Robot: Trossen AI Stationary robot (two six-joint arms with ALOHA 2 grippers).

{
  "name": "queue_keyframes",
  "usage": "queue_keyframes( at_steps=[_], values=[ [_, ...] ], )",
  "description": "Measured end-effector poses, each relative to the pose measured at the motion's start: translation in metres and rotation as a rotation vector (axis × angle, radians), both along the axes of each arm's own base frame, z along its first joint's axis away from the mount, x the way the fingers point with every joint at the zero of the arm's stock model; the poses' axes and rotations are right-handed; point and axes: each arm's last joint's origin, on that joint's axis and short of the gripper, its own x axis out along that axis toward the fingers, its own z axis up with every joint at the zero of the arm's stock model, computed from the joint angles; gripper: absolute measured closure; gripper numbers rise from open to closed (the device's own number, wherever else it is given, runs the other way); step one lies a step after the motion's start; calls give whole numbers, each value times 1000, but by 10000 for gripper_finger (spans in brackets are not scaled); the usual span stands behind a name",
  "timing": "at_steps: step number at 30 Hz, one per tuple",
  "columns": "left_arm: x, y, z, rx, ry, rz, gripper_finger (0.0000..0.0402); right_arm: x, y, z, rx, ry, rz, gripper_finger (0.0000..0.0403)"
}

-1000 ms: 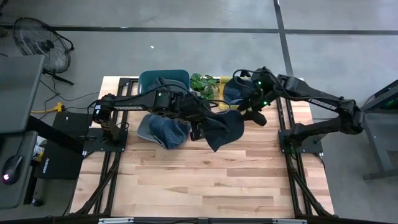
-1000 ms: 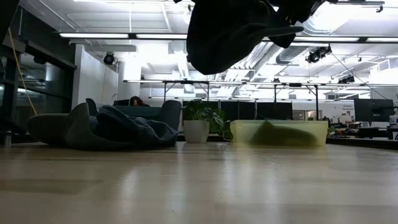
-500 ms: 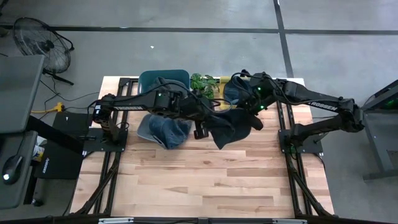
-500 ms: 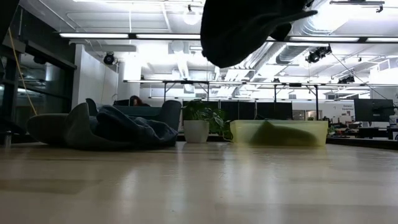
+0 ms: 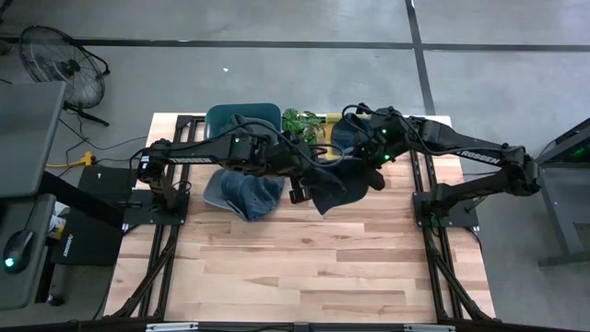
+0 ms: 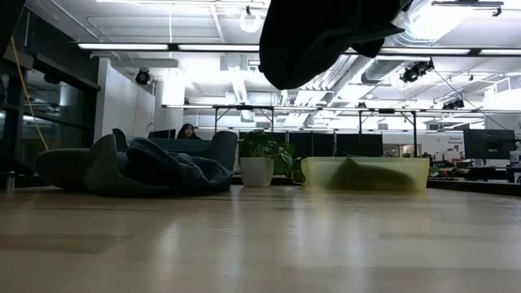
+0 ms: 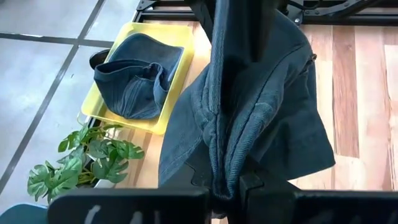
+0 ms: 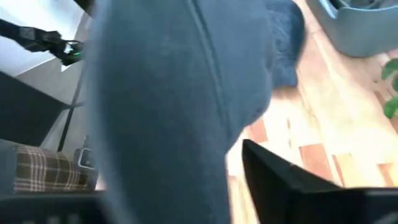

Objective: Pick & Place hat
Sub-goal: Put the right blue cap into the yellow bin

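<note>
We see the dark blue hat (image 5: pixel 334 184) hanging in the air above the table (image 5: pixel 304 263), pinched at one edge by our left claw (image 5: pixel 297 191). Our right claw (image 5: pixel 373 173) is at its opposite side; whether its grip has closed we cannot tell.

two dark arms (image 5: pixel 212 148) — green lights and white lettering on the right arm (image 5: pixel 461 152).

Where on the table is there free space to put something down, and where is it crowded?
The whole near half of the table is bare wood. The far edge is crowded: a teal bin, a pile of hats, a plant and a yellow tray holding one hat. Both grippers meet at the raised hat mid-table.
</note>
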Motion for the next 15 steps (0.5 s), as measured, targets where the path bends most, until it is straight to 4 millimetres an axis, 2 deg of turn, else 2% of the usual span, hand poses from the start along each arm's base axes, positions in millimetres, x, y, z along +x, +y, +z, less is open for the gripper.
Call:
queue_keyframes(
  at_steps=[4,5,15],
  values=[
    [0,0,0,3,0,-3,396,-1,0,-1,2,21,-24,378],
    [0,0,0,4,-2,-3,393,-1,0,-1,3,20,-23,388],
    [2,0,2,41,-8,-38,323,-1,0,-1,26,30,-46,397]
  ],
)
